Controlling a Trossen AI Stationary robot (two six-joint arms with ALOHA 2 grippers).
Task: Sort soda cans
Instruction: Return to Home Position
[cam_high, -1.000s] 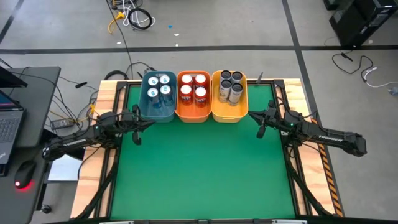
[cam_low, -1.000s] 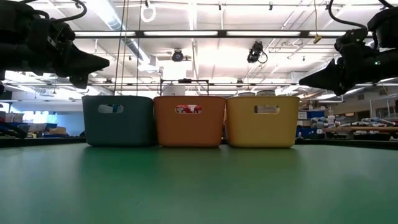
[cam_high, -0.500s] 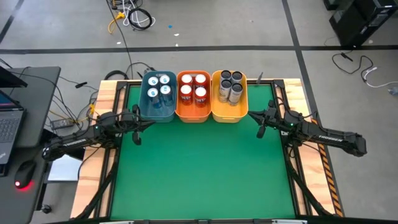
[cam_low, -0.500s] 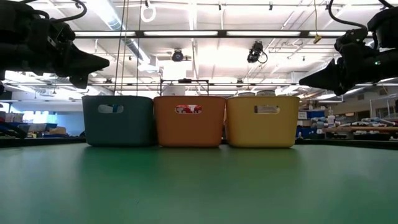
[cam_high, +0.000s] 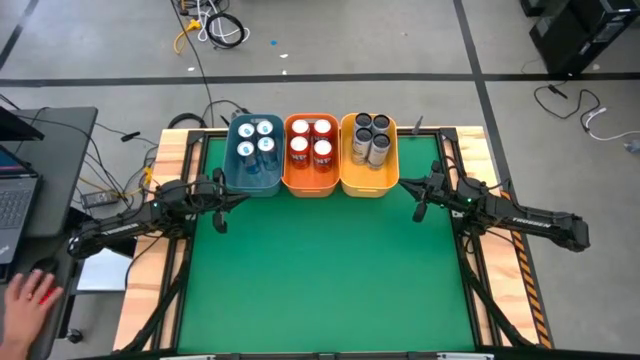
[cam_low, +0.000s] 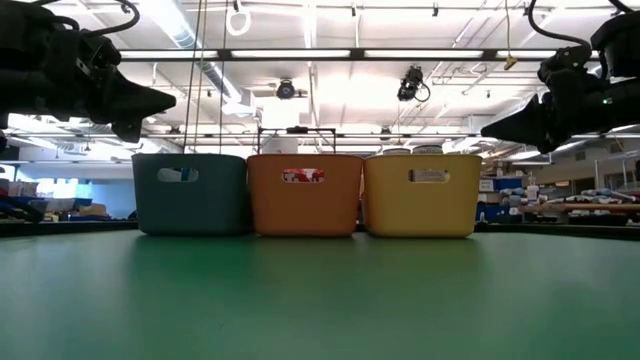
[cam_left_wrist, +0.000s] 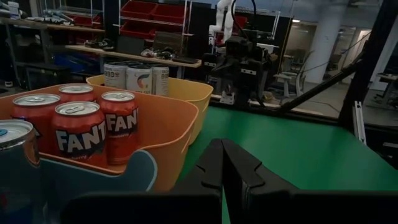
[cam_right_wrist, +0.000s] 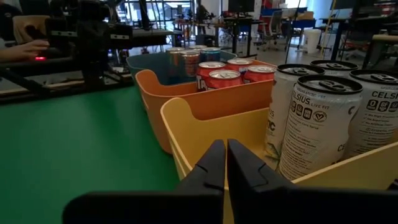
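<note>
Three bins stand side by side at the far edge of the green mat. The blue bin (cam_high: 253, 160) holds teal-blue soda cans (cam_high: 256, 140) with white tops. In the orange bin (cam_high: 310, 165) stand red cans (cam_left_wrist: 78, 130). The yellow bin (cam_high: 368, 168) holds dark-topped cans (cam_right_wrist: 317, 124). All the cans stand upright on the bin floors. My left gripper (cam_high: 243, 197) hovers shut, pointing level, just near-left of the blue bin; its fingertips (cam_left_wrist: 222, 149) meet. My right gripper (cam_high: 402, 183) hovers shut to the right of the yellow bin, fingertips (cam_right_wrist: 225, 149) together.
The green mat (cam_high: 320, 270) lies bare in front of the bins. A desk with a laptop (cam_high: 15, 190) stands left of the table, and a person's hand (cam_high: 25, 300) rests there on a mouse. Cables lie on the floor beyond the far edge.
A person's hand has come onto the mouse on the desk left of the table. The cans and bins have not moved.
</note>
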